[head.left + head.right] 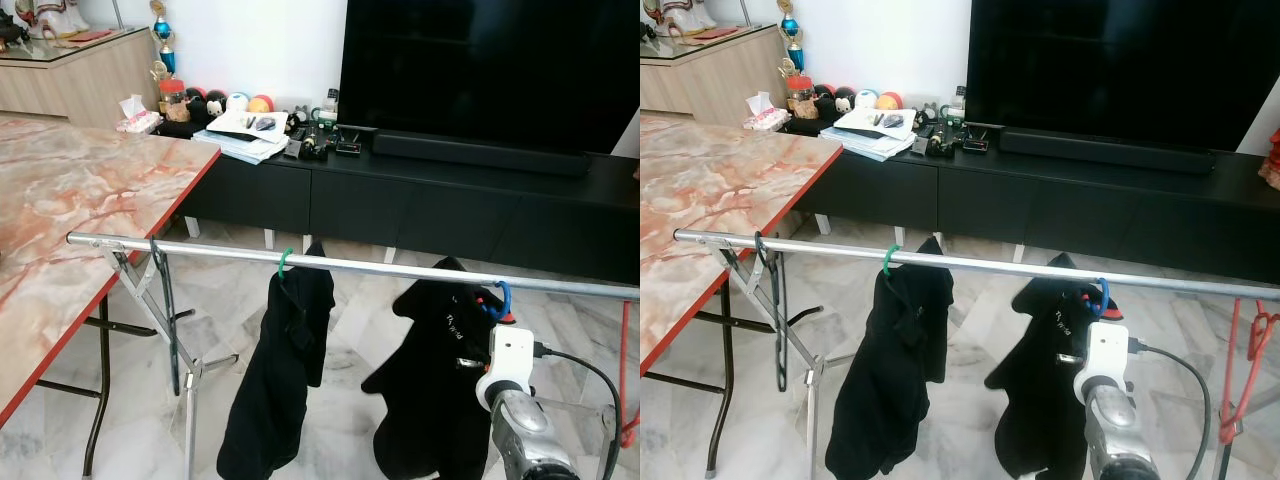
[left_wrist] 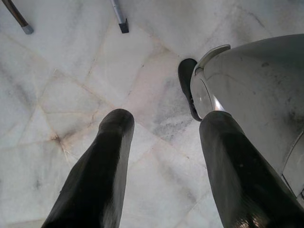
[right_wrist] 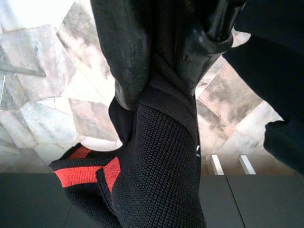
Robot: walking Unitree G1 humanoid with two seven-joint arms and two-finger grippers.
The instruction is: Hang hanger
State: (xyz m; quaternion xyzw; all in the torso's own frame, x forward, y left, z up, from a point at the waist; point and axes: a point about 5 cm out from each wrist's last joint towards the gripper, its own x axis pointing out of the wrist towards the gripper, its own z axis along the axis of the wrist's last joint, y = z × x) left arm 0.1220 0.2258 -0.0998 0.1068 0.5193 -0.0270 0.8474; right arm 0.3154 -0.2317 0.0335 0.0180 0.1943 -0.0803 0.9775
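Black garment on its blue hanger not yet hung from your rail; the right claw, at five o'clock, gripped its fabric, release remaining. Left claw idle, agape.

Only print in sight: small white lettering on the black knit garment w/ red band, hung from the blue hanger hook, not yet on the silver metal rail. Too small to read. No other labels or nos. legible.
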